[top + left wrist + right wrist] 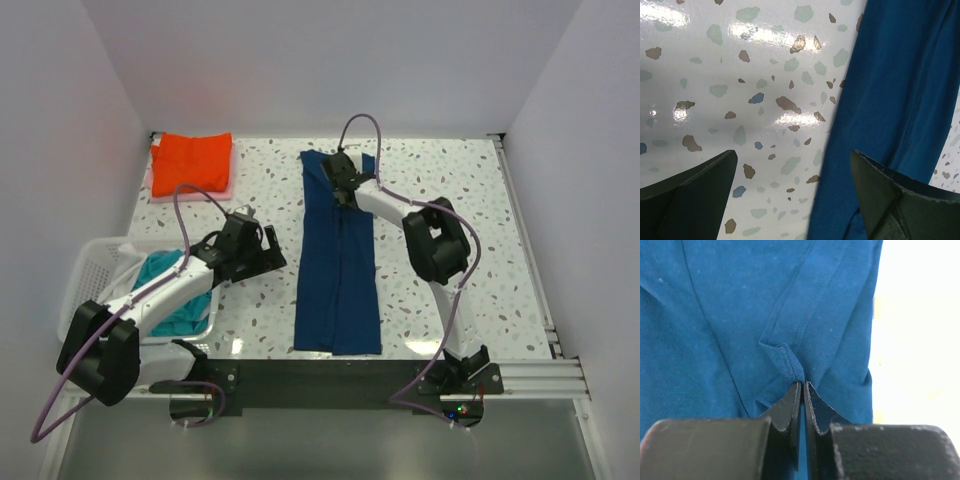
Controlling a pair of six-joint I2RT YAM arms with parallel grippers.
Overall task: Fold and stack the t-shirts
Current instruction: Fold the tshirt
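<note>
A navy t-shirt [338,280] lies as a long narrow strip down the middle of the table. My right gripper [338,172] is at its far end, shut on a small pinched fold of the navy cloth [785,360]; its tips [803,383] meet on the hem. My left gripper [275,248] is open and empty just left of the strip's left edge. In the left wrist view it [793,155] straddles that edge of the navy shirt [900,90]. A folded orange-red t-shirt [192,160] lies on a pink one [190,192] at the far left. The print is hidden.
A white slatted basket [95,260] stands at the near left with a teal t-shirt [170,290] in it, under my left arm. The speckled tabletop [450,180] has a metal rail [530,375] along the near and right edges. White walls surround it.
</note>
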